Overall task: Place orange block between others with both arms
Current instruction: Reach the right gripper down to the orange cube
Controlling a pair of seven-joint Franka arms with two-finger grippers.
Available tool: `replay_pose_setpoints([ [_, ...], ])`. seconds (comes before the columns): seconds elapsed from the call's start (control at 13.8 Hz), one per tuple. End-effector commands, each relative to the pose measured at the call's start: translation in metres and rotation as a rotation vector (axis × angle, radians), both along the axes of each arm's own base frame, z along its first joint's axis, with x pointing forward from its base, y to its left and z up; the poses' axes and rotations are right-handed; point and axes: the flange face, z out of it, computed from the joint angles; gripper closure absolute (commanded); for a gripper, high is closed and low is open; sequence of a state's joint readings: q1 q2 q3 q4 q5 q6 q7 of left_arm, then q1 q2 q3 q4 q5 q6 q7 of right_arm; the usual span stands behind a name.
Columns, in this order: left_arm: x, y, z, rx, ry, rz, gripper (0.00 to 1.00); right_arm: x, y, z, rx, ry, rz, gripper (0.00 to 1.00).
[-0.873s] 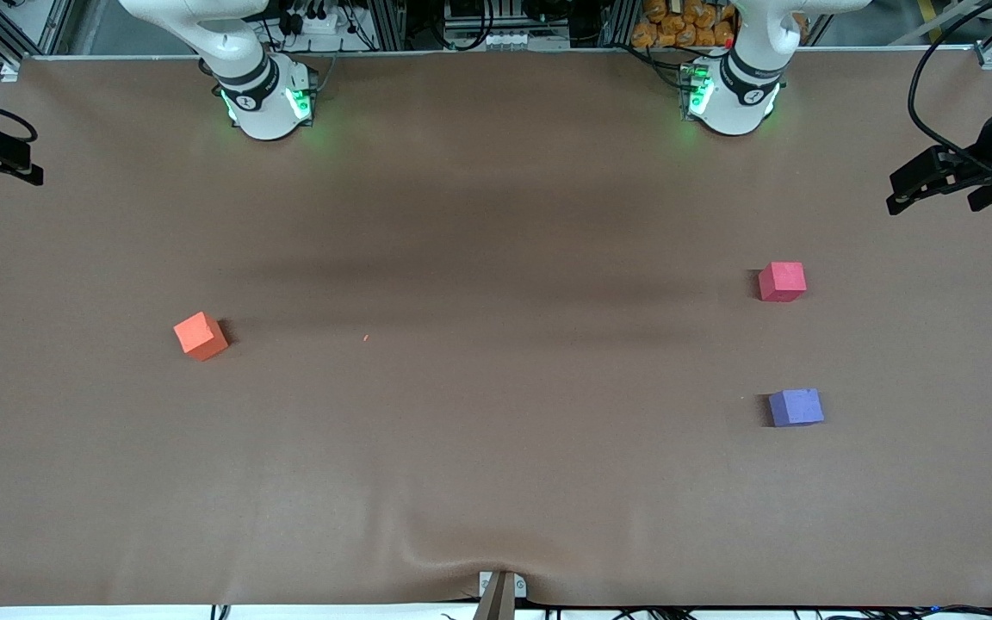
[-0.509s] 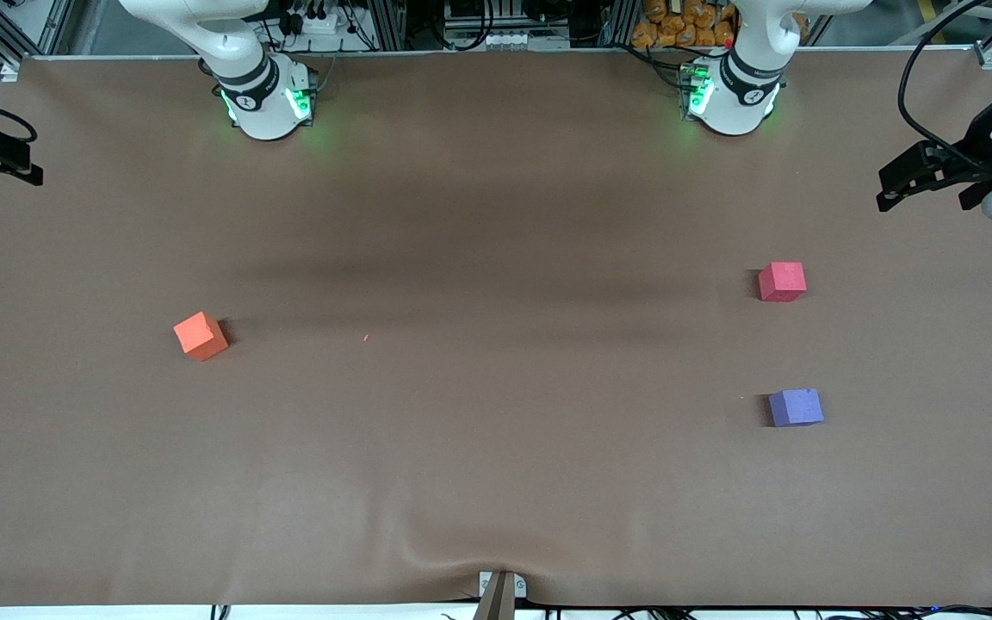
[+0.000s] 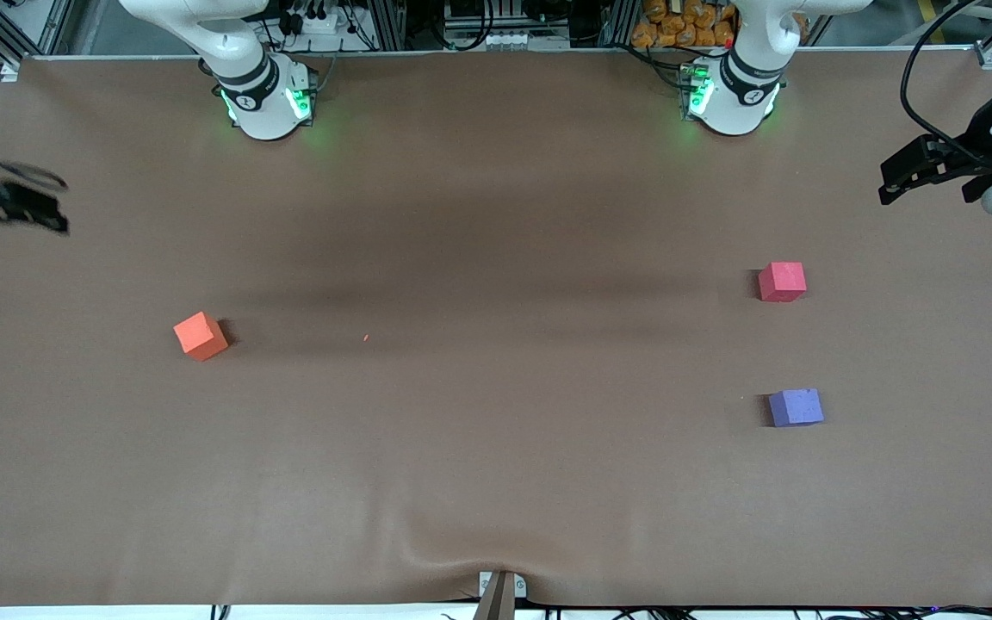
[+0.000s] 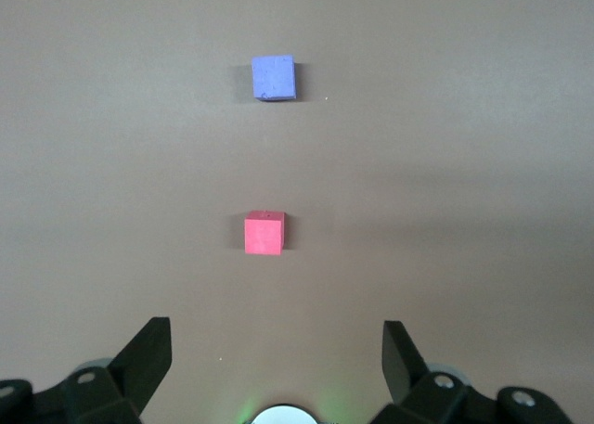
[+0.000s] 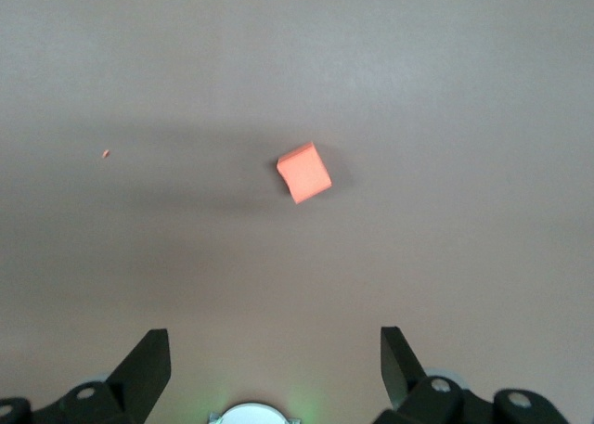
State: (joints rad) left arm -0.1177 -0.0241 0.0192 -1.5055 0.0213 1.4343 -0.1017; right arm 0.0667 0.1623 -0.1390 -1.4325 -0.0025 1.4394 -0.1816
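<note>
A brown-covered desk (image 3: 496, 482) stretches under both my arms, bare but for three small cubes. My right gripper (image 3: 9, 207) hangs high over the desk's edge at the right arm's end, its fingers (image 5: 148, 364) spread wide and empty; the orange block (image 3: 201, 336) lies on the desk below and ahead of them, turned at an angle to their line, with a tiny orange speck (image 3: 366, 337) well apart from it. My left gripper (image 3: 922, 168) hangs over the left arm's end, fingers (image 4: 148, 354) equally wide, nothing between them. Ahead of those fingers sit the others: the pinkish-red cube (image 3: 782, 282) closer to them, the purple cube (image 3: 796, 407) past it, a clear gap between the two. The step in hand, as I judge it, is the reach for the orange block: I should turn my right wrist to square the fingers with its faces, centre over it, then descend straight.
</note>
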Motion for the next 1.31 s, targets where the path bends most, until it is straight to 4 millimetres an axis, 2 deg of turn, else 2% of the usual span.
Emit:
replay_pose_setpoints([
  [0.0, -0.004, -0.001, 0.005, 0.008, 0.009, -0.022, 0.0, 0.034, 0.001, -0.089, 0.001, 0.008, 0.05, 0.0],
  [0.15, -0.004, -0.001, 0.005, 0.007, 0.006, -0.022, 0.0, 0.052, 0.001, -0.154, -0.003, 0.018, 0.085, 0.0],
  [0.29, -0.004, -0.002, 0.006, 0.007, 0.005, -0.025, 0.0, 0.06, -0.001, -0.209, 0.0, 0.028, 0.155, 0.0],
  [0.51, -0.005, -0.005, 0.006, 0.006, 0.005, -0.03, 0.0, 0.062, -0.005, -0.267, 0.007, 0.019, 0.245, 0.0],
  [0.8, -0.004, -0.006, 0.004, 0.008, 0.009, -0.031, 0.0, 0.06, -0.008, -0.324, 0.024, 0.073, 0.339, 0.0],
  [0.95, -0.004, -0.006, 0.004, 0.008, 0.009, -0.031, 0.0, 0.056, -0.018, -0.343, 0.037, 0.104, 0.364, 0.0],
  [1.24, -0.003, -0.007, 0.003, 0.007, 0.011, -0.033, 0.0, 0.046, -0.02, -0.37, 0.063, 0.153, 0.393, 0.0],
])
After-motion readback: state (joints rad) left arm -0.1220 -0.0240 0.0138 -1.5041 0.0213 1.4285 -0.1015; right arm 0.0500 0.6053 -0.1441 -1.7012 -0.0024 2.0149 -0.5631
